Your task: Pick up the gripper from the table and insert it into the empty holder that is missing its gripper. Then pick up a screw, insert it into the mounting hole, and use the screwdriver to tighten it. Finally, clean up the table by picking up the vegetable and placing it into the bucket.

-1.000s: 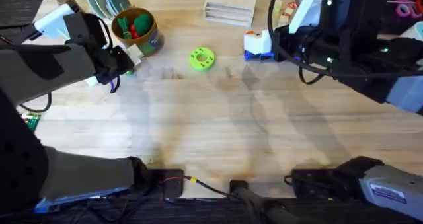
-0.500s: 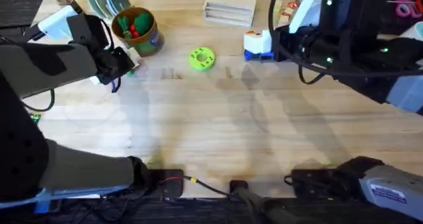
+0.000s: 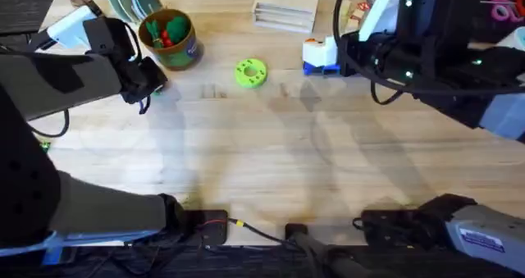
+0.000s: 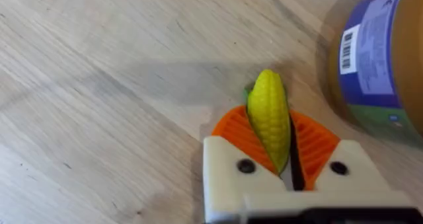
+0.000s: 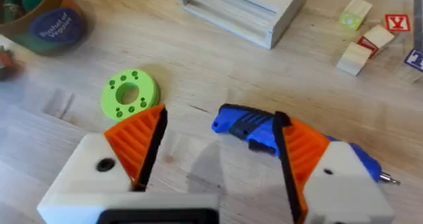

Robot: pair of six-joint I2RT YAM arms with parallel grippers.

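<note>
The vegetable (image 4: 268, 108), a yellow oval toy with a green end, is pinched between the orange pads of my left gripper (image 4: 271, 128), just above the wood. In the overhead view that left gripper (image 3: 152, 79) hovers beside the bucket (image 3: 170, 40), whose labelled wall (image 4: 377, 59) stands close by. The blue screwdriver (image 5: 251, 128) lies on the table between the spread fingers of my right gripper (image 5: 219, 118), close to one orange pad. From overhead, the screwdriver (image 3: 321, 65) is at the table's back right. The loose gripper, empty holder and screw are out of view.
Red and green toys fill the bucket. A flat bright-green disc (image 3: 250, 72) lies mid-table at the back. Behind it stands a wooden box (image 3: 285, 7), with small letter blocks (image 5: 363, 36) to its right. Bare wood stretches across the middle and front.
My left gripper has stayed about in place beside the bucket, and its spread fingers have closed on the vegetable. The right arm has not moved.
</note>
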